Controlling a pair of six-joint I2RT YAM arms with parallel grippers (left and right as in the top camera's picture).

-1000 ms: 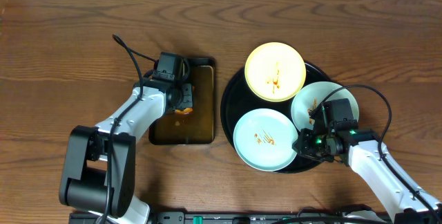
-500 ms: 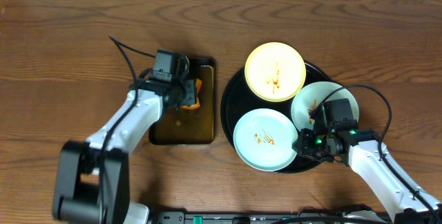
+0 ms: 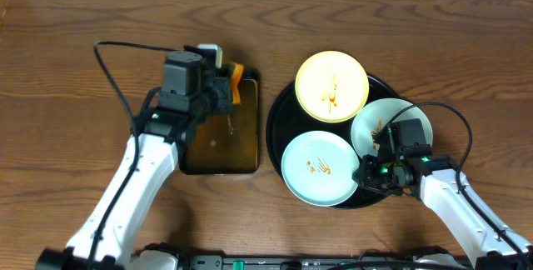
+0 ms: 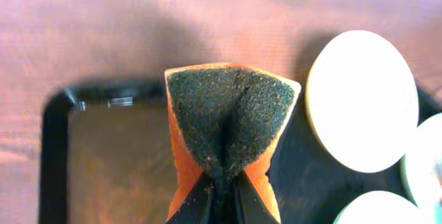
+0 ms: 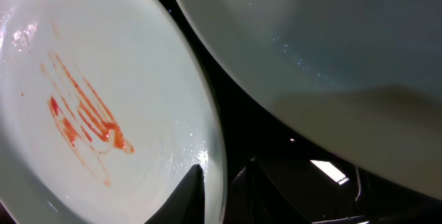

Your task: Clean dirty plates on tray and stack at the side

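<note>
Three dirty plates lie on the round black tray point(image 3: 274, 132): a pale yellow plate point(image 3: 331, 85) at the back, one mint plate point(image 3: 321, 167) at the front and another mint plate point(image 3: 391, 126) on the right, all smeared red-brown. My right gripper point(image 3: 366, 175) is part open at the front mint plate's right rim, one finger point(image 5: 190, 193) on top of the smeared plate point(image 5: 83, 113). Over the pan's far right corner, my left gripper point(image 3: 227, 84) is shut on an orange sponge point(image 3: 237, 76). In the left wrist view the sponge point(image 4: 231, 120) shows its dark scouring face, folded between the fingers point(image 4: 197, 203).
A rectangular dark pan point(image 3: 221, 132) holding brownish liquid sits left of the tray, seen too in the left wrist view as the pan point(image 4: 103, 162). Bare wooden table point(image 3: 67, 70) spreads to the left and back. The right gripper overhangs the right mint plate.
The left arm has lifted the sponge out of the pan and carried it toward the pan's far right corner. The right gripper and the plates have not moved.
</note>
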